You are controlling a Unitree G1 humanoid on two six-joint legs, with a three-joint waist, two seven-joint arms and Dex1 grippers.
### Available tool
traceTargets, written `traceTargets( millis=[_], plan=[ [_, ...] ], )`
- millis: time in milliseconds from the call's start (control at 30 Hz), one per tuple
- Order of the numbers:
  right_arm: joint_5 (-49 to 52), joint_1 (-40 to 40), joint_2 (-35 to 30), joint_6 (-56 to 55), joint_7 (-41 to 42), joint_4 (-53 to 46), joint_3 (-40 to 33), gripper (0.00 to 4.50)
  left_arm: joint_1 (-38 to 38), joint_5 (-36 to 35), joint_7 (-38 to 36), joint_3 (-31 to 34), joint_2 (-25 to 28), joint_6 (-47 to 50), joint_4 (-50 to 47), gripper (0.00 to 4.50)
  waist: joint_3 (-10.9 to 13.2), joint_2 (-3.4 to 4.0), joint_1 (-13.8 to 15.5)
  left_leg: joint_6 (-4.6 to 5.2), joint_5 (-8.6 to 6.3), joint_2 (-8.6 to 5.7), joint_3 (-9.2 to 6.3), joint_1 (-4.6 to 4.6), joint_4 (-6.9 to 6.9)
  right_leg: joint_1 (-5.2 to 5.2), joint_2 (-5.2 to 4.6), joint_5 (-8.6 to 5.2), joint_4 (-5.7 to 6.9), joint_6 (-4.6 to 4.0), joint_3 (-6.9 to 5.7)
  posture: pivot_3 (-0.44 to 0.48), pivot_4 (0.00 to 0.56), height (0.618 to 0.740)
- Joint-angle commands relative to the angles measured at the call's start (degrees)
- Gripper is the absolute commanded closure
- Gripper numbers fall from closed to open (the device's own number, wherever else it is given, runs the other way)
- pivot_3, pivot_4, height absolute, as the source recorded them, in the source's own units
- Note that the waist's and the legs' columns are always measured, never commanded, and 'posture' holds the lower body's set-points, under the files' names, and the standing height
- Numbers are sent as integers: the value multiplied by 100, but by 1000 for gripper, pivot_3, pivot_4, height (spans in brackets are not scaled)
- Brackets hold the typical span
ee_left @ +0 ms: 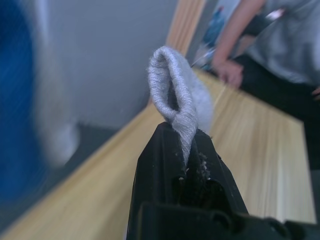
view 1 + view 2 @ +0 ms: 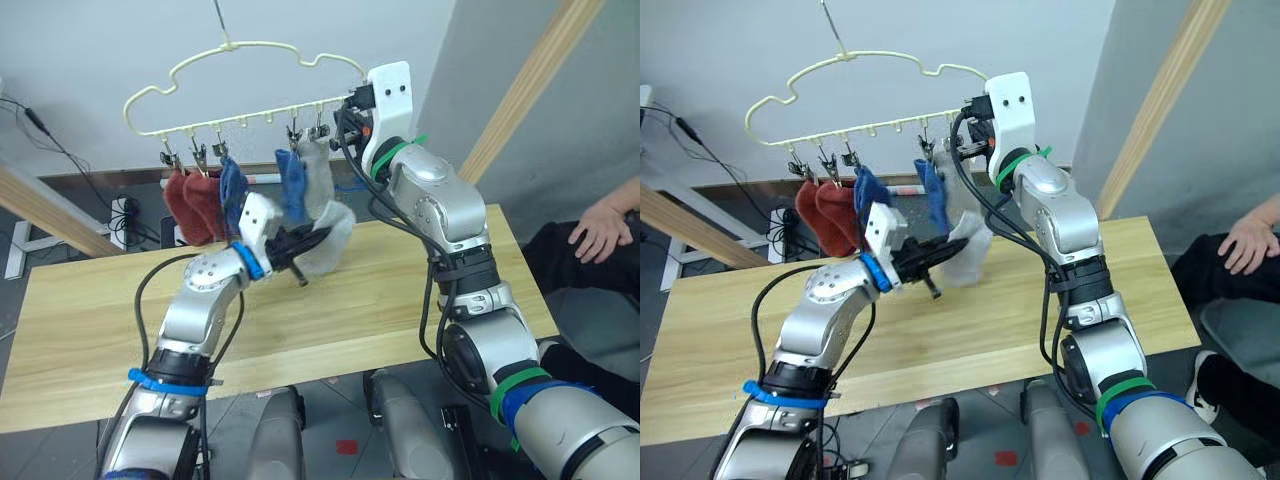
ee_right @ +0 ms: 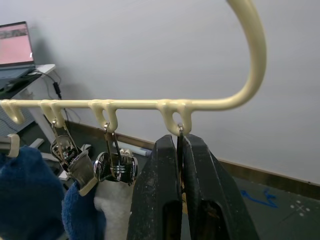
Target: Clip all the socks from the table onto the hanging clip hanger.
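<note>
1. Hanger [image 2: 240, 85] carries five socks; the sixth, a grey sock [image 1: 182, 97], is clenched in the left gripper [image 1: 187, 145] over the table [image 2: 90, 320].
2. Right gripper [image 3: 179, 150] squeezes the hanger's 3 o'clock end clip.
3. Next, probably: feed the sock's edge into that clip.

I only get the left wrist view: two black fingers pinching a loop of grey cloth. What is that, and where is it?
Observer: It's a grey sock, pinched in the left gripper above the table, just below the clip hanger.
Operator: Is anything on that hanger?
Observer: Five are clipped on: two red socks, two blue socks and one hung grey sock.
Operator: And the other arm?
Observer: The right gripper is shut on the end clip, next to the hung grey sock.
</note>
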Motion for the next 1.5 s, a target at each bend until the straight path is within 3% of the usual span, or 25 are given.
traceTargets(
  millis=[33,267,533,1367,1400,1500],
  plan=[
    [30,-181,-1,-9,-8,-325,-28,4500,-396,106,179,7,-280,-395,514,4448,0,0,-4,1,0,2,-3,1,-2,-1,3,0,2,0,-3,-103,334,740],
    [35,-183,-17,55,0,-378,-32,4500,-1389,369,336,67,-640,-1197,2045,4448,0,0,10,1,0,-4,-5,-5,8,1,4,2,-2,4,-3,-113,331,740],
    [37,-154,-8,161,4,-466,-9,4500,-1937,574,550,138,-769,-1778,2918,4448,0,0,9,3,-2,-3,-5,-9,3,0,1,2,-9,3,-6,-124,329,740],
    [-142,-46,-190,286,82,-578,226,4500,-2356,569,1151,480,-1005,-2305,3233,4448,0,0,4,3,-2,-5,-6,-10,3,0,1,2,-8,3,-8,-127,335,740],
    [-109,-47,-175,287,75,-598,181,3921,-2360,520,1163,506,-1023,-2244,3218,4500,0,0,4,3,-2,-5,-6,-10,4,0,1,2,-8,3,-7,-127,335,740],
    [-30,-50,-151,314,82,-668,98,2883,-2321,386,1027,514,-1046,-2111,3097,3656,0,0,1,3,-2,-5,-6,-10,4,0,1,2,-8,4,-7,-125,335,740]
  ],
)
